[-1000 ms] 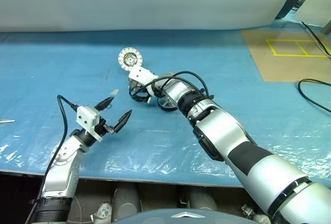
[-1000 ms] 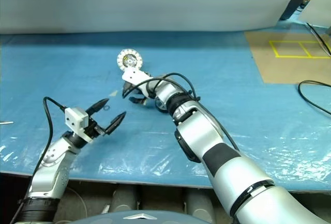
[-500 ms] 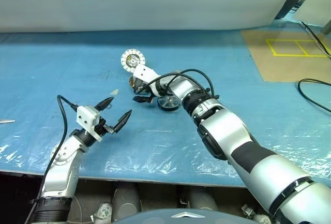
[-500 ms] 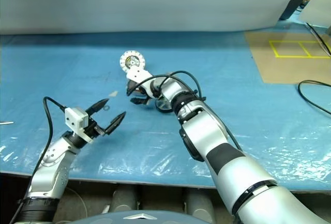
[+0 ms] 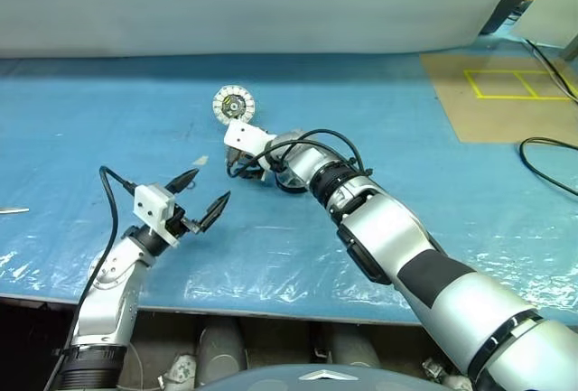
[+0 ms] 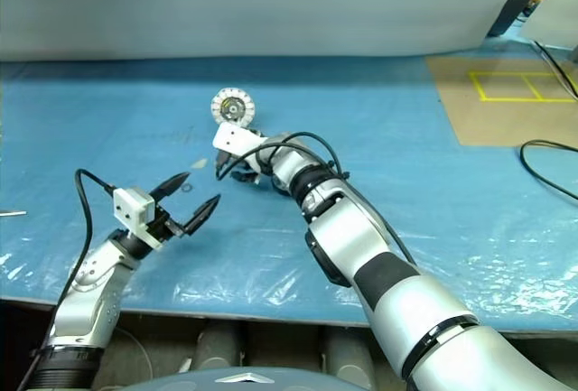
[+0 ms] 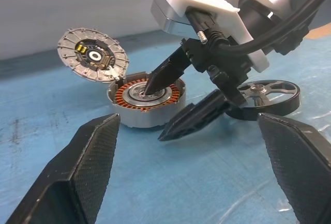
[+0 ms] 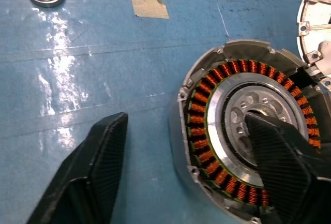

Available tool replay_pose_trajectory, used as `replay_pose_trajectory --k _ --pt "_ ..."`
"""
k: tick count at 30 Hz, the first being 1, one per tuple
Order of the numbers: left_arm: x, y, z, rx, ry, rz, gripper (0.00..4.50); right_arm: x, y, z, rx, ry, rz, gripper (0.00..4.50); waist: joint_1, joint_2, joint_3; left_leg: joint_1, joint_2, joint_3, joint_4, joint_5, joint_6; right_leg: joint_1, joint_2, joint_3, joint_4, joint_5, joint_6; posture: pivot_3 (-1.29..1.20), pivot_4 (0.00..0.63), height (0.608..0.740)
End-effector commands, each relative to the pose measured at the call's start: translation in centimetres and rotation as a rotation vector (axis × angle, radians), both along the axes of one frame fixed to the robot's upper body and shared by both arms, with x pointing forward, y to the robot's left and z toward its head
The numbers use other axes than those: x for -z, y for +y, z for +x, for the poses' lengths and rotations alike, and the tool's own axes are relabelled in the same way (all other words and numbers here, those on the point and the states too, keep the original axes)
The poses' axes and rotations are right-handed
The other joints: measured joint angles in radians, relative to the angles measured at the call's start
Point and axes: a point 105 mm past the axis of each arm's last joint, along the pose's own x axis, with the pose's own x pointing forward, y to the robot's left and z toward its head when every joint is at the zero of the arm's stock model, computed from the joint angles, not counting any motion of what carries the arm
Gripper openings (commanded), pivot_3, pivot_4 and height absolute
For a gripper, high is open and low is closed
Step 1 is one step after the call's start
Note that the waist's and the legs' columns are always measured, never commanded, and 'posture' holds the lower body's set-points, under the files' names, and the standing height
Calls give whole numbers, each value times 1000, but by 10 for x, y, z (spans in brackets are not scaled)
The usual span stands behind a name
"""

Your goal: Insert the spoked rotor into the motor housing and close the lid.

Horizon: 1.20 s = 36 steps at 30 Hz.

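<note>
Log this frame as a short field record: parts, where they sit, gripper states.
housing: on the blue mat, windings up, no rotor in it
rotor: on the mat beside the housing
lid: tilted, leaning on the housing's rim, segmented face showing
right gripper: jaws open, one finger in the housing's hub, the other outside its wall
left gripper: open, holding nothing

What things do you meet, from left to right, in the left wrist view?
Lid → motor housing → right end effector → spoked rotor.
</note>
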Motion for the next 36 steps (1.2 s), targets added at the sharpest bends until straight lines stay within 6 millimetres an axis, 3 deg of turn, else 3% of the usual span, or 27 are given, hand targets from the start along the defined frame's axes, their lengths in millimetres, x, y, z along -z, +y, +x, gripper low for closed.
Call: replay_pose_trajectory --k 1,4,11,16,22,27,32,36 --pt "-14 0 -4 0 -46 15 4500 21 -6 -10 -12 102 -47 2573 0 0 0 0 0 0 0 0 0 0 0 0 0 0 0 0 150 740" --pt "-17 2 -5 0 -50 26 4500 16 -3 -11 -57 87 -64 1714 -4 1 -1 0 0 0 0 0 0 0 0 0 -1 0 0 0 150 740" --pt "-23 2 -12 22 -52 44 4500 9 3 -20 -185 111 -105 1702 -4 1 -1 1 0 1 0 0 0 0 0 1 0 0 0 0 150 740" --pt "-24 4 -21 30 -37 58 4500 4 12 -41 -323 241 -86 1702 -8 2 -1 1 1 2 -2 0 0 -1 1 1 -1 0 -1 0 150 740" --pt "-22 2 -29 33 -16 59 4500 22 9 -79 -497 363 -151 1702 -5 1 -1 1 1 2 -3 -1 2 -1 1 1 -2 -1 -1 0 150 740" --pt "-19 0 -34 44 6 56 4500 42 -2 -104 -509 386 -180 1702 -4 2 -3 5 1 3 -4 -2 4 2 1 2 -2 -1 -1 0 150 740" --pt "-15 8 -39 19 27 71 4500 42 -7 -100 -456 335 -189 1702 -4 2 -3 21 0 7 -9 -2 4 13 1 6 -4 -2 -1 0 150 740" --pt "-10 15 -40 3 42 74 4500 38 -15 -88 -409 299 -197 1702 -3 2 -3 23 0 7 -11 -3 4 14 1 7 -4 -2 0 0 150 740"
